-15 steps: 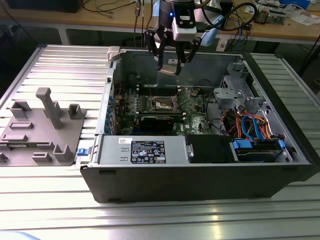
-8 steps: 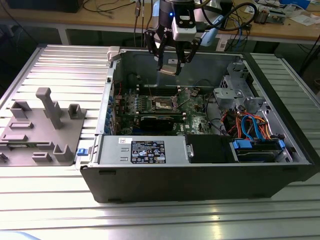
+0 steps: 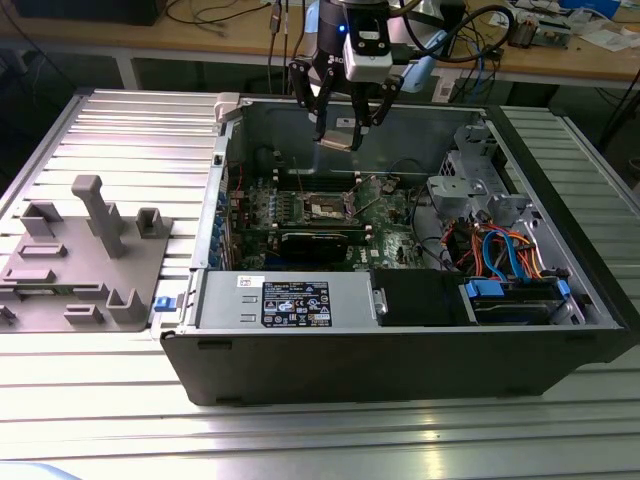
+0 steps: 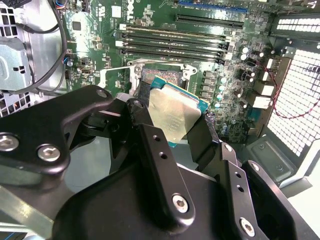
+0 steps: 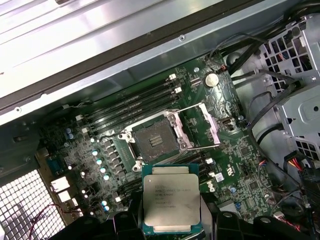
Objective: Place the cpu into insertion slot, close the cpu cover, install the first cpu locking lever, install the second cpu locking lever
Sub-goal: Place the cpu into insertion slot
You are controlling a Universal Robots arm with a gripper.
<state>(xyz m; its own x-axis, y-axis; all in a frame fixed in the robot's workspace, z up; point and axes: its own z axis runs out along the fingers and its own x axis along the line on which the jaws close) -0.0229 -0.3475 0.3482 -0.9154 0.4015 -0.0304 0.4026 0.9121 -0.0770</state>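
My gripper [image 3: 345, 132] hangs over the open computer case, above the back part of the green motherboard [image 3: 385, 215]. It is shut on the cpu [image 5: 171, 197], a flat square chip with a silver top held by its edges between the black fingers [image 4: 155, 145]. The cpu [image 4: 175, 112] is in the air, well clear of the board. The insertion slot [image 5: 156, 137] lies bare below and a little ahead of the chip. Its cpu cover [image 5: 202, 125], a thin metal frame, stands swung open beside the slot. In the exterior view the insertion slot [image 3: 328, 207] sits near the board's middle.
Long memory slots [image 4: 175, 42] run beside the socket. A silver-grey power supply [image 3: 290, 300] lines the near case wall, with a drive cage [image 3: 470, 180] and coloured cables [image 3: 500, 250] at the exterior view's right. A grey fixture [image 3: 85, 255] stands outside the case at the left.
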